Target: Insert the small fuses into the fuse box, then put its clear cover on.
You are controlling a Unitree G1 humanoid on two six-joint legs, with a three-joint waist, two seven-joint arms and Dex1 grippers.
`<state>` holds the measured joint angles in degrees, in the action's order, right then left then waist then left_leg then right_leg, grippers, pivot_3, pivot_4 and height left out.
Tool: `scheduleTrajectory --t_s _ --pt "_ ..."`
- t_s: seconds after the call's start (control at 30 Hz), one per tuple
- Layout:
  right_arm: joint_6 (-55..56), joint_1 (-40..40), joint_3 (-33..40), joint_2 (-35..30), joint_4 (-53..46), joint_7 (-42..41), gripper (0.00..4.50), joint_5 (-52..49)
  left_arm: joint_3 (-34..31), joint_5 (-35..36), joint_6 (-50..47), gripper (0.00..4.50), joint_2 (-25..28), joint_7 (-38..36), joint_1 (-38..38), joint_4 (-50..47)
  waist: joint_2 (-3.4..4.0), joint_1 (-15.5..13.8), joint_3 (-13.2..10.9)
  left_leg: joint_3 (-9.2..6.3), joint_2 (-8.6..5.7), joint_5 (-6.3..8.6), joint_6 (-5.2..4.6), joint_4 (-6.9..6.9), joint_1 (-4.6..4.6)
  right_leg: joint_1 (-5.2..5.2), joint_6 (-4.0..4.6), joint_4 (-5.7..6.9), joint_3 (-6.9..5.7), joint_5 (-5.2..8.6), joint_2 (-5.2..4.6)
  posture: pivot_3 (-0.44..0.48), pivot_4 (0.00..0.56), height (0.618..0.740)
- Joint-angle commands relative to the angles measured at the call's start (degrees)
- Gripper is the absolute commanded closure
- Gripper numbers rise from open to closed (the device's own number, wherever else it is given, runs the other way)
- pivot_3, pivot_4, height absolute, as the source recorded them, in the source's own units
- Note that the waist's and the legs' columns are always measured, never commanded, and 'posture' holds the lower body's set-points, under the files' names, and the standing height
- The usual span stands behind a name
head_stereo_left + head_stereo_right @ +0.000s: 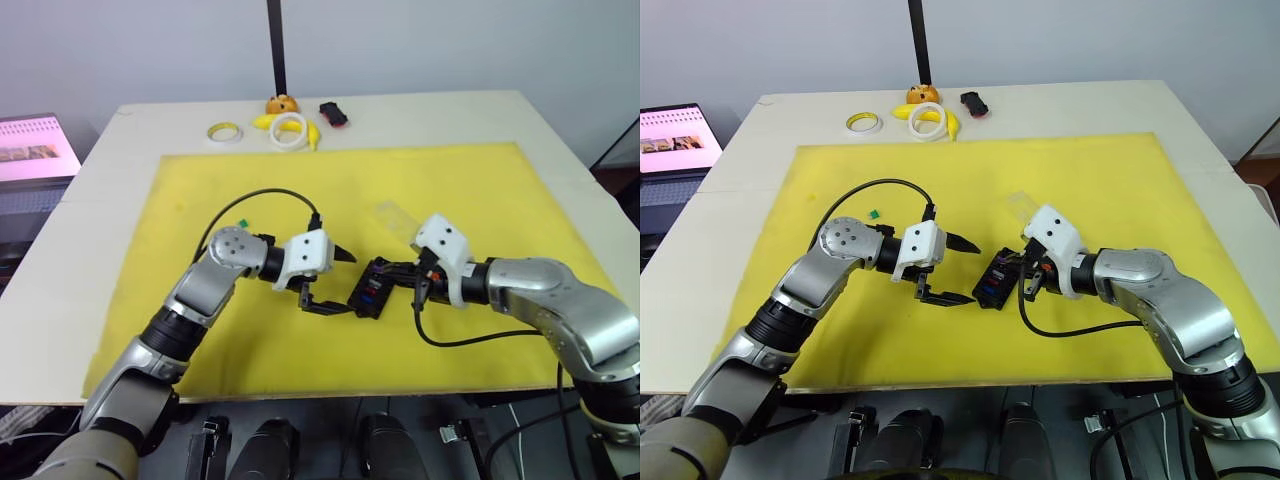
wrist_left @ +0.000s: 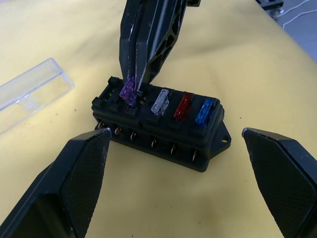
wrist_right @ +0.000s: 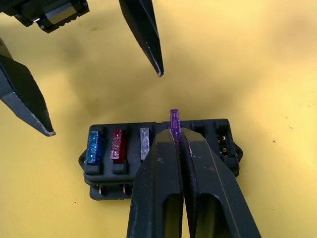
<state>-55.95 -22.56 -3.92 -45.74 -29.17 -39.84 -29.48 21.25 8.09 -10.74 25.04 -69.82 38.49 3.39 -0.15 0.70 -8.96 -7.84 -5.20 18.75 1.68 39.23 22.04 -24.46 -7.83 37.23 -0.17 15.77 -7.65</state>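
Note:
The black fuse box [image 1: 370, 292] lies mid-mat with blue [image 2: 207, 110], red [image 2: 184, 105] and grey [image 2: 160, 101] fuses standing in one row. My right gripper [image 3: 174, 133] is shut on a purple fuse [image 3: 174, 120], holding it at the slot beside the grey one, slightly tilted. My left gripper [image 1: 339, 283] is open just left of the box, one finger [image 2: 84, 173] on each side of its end, not touching it. The clear cover [image 1: 395, 214] lies on the mat just behind the box. A green fuse [image 1: 242, 223] lies loose on the mat to the left.
The yellow mat [image 1: 480, 190] covers most of the white table. At the far edge sit two tape rings [image 1: 224, 131], a banana [image 1: 310, 135], an orange object [image 1: 283, 103] and a small black-and-red object [image 1: 333, 113]. A laptop [image 1: 35, 145] stands off the table's left.

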Motion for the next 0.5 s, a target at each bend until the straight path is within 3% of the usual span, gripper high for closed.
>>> scheduleTrajectory --t_s 0.03,0.5 --pt "0.83 -0.23 0.43 0.43 -1.36 0.71 4.47 0.53 -0.48 0.29 0.41 0.0 0.06 0.03 0.42 -1.71 0.0 -0.01 0.0 0.0 0.0 0.0 0.0 0.0 0.0 0.0 0.0 0.0 0.0 0.0 0.0 0.0 0.15 0.74" --pt "0.87 0.92 0.39 0.5 -2.14 0.79 4.47 0.38 -0.37 0.28 0.36 0.0 0.1 0.01 0.18 -2.02 0.0 -0.02 0.0 0.0 0.0 0.0 0.0 0.0 0.0 0.0 0.0 0.0 0.0 0.0 0.0 0.0 0.15 0.74"
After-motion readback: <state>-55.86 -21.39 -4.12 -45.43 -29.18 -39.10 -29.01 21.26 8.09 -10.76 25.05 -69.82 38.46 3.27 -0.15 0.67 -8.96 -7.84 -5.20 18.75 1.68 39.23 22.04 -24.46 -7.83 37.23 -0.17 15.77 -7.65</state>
